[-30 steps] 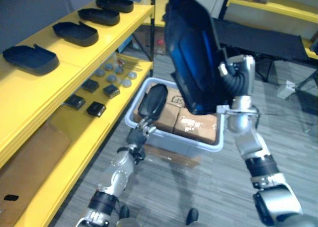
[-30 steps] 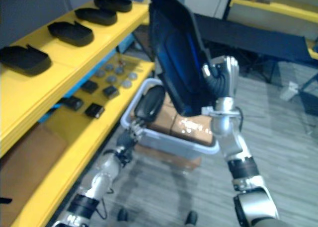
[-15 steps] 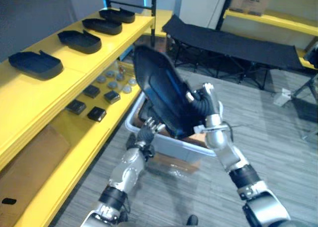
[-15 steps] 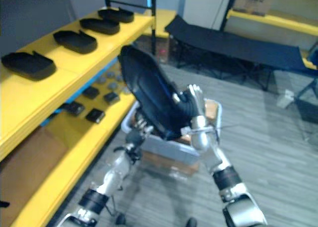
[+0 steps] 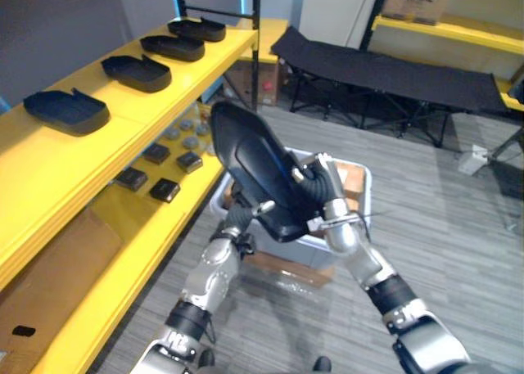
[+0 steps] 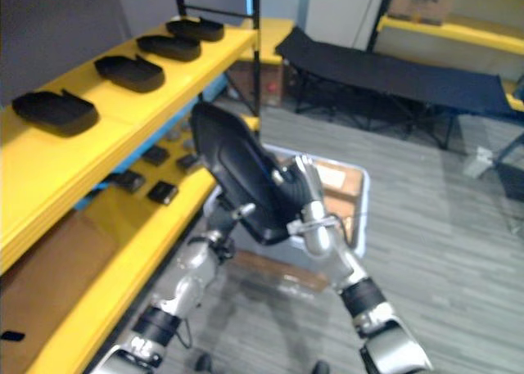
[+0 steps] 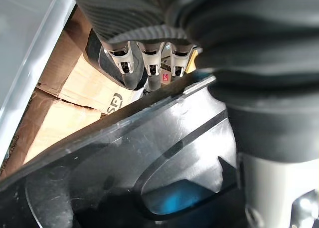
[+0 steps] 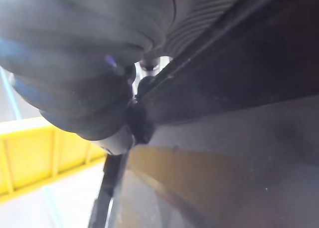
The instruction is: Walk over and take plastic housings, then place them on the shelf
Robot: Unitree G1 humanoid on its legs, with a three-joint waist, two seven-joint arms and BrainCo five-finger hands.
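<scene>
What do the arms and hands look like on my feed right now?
Both arms are silver-grey jointed tubes with a dark band on each forearm: left arm, right arm. Each hand's thumb and palm wear a dark ribbed cover, seen on the right hand. The left hand shows silver fingers with dark tips.
</scene>
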